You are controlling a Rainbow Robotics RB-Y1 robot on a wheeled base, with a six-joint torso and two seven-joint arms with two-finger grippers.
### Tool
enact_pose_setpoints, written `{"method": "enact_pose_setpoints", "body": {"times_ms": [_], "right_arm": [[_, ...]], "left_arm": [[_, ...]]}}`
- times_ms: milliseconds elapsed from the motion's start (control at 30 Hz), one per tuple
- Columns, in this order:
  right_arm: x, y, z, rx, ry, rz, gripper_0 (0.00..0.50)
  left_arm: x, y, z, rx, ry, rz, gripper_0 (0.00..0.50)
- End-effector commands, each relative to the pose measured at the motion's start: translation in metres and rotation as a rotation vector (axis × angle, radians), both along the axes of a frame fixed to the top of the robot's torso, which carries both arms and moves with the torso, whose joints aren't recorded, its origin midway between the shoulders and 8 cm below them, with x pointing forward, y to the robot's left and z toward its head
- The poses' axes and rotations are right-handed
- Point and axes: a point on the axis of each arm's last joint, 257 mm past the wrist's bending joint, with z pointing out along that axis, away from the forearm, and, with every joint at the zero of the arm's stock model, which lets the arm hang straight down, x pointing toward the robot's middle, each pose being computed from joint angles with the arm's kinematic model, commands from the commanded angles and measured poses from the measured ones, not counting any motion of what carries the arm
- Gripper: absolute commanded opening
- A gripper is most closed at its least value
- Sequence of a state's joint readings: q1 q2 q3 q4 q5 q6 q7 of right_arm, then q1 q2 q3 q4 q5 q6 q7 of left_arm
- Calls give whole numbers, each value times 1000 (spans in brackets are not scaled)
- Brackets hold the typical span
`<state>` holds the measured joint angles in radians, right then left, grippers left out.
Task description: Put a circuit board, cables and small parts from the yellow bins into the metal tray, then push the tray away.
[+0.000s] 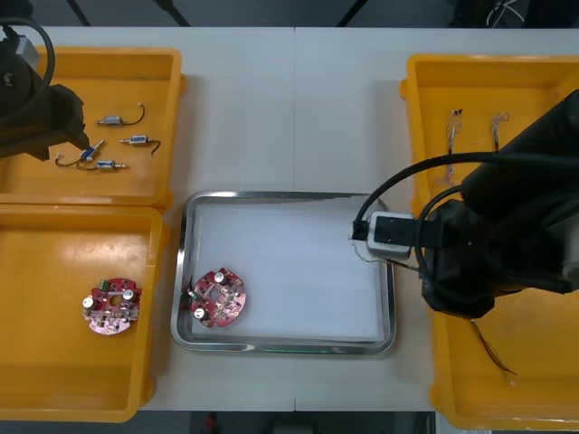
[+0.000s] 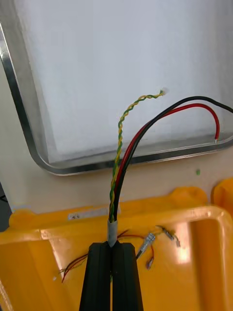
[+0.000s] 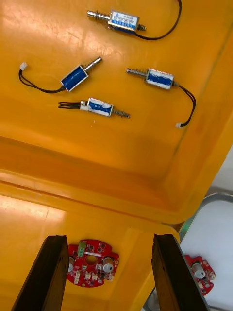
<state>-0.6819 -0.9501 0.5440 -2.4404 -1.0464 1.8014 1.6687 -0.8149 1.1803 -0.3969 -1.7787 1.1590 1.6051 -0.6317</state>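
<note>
I'm logging yellow bins [image 1: 27,262], red circuit boards [image 1: 218,297], a tray [image 1: 181,271] showing white inside its shiny rim, a cable [image 2: 119,146] twisting yellow-green beside red and black strands, and small metal parts [image 3: 158,78] wearing blue.

Front: mounted above both arms, looks steeply down from far enough back to take in the light table [image 1: 271,108], the metal tray [image 1: 179,271] at centre and the yellow bins [image 1: 136,81] at left and right.

Left wrist: rides behind the left gripper [image 3: 109,238], whose fingers are spread wide. Looks down from some height across both left bins. Shares with the front view the small metal parts [image 3: 158,78], the near bin's circuit board [image 3: 92,262] and the tray's left edge.

Right wrist: sits very close behind the right gripper [image 2: 112,245], which is pinched on cables [image 2: 119,146]. Looks down over a right bin's rim. Shares the tray's right rim with the front view.
</note>
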Motion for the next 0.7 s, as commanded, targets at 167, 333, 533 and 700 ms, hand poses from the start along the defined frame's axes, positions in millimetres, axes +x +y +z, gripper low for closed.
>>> {"method": "enact_pose_setpoints", "body": {"times_ms": [167,333,533,700], "right_arm": [[1,66,-22,28,-16,164,0],[-1,90,-43,27,-10,222,0],[6,97,-71,-8,-30,251,0],[12,100,-95,-23,-50,263,0]], "left_arm": [[35,22,45,75,-141,-135,500],[46,23,46,97,-166,-213,500],[55,29,50,144,-186,-295,500],[64,40,50,195,-201,-371,500]]}}
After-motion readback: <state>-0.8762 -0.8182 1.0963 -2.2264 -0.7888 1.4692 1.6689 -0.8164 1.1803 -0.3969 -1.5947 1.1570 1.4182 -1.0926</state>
